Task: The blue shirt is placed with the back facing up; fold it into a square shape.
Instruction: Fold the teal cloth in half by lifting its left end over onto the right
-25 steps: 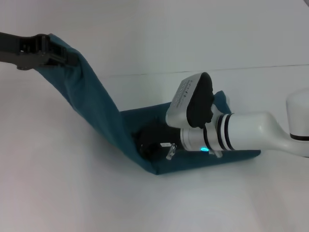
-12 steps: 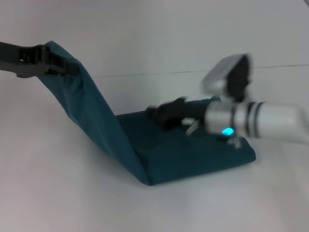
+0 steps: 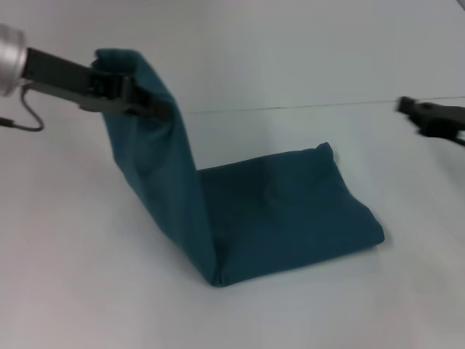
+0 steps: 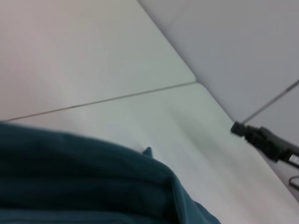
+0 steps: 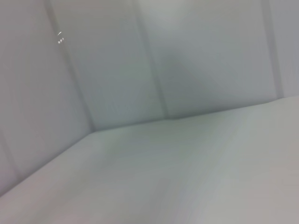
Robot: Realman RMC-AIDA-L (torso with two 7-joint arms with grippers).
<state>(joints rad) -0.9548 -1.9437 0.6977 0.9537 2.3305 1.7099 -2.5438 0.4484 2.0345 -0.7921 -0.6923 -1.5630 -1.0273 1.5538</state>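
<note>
White and bare of pattern, the surface (image 3: 87,276) runs back to a thin dark seam with more white table top beyond it. On it lies the blue shirt (image 3: 290,211), a plain dark teal knit with no print, part folded. Its lower portion rests flat near the middle of the surface as a rough rectangle with soft, rounded edges and a small peak at its far right corner. From the near left corner of that rectangle the cloth bends sharply upward and rises as a tall, slightly wrinkled panel leaning toward the robot's left.

At the top of that panel the left gripper (image 3: 134,102) is clamped on the fabric, its black fingers closed on the raised edge, holding it well above the surface. In the left wrist view the shirt (image 4: 84,186) fills the lower part as bunched teal folds.

Off at the right edge, the right gripper (image 3: 436,116) hangs above the surface, well apart from the shirt and touching nothing; its fingers are closed.
</note>
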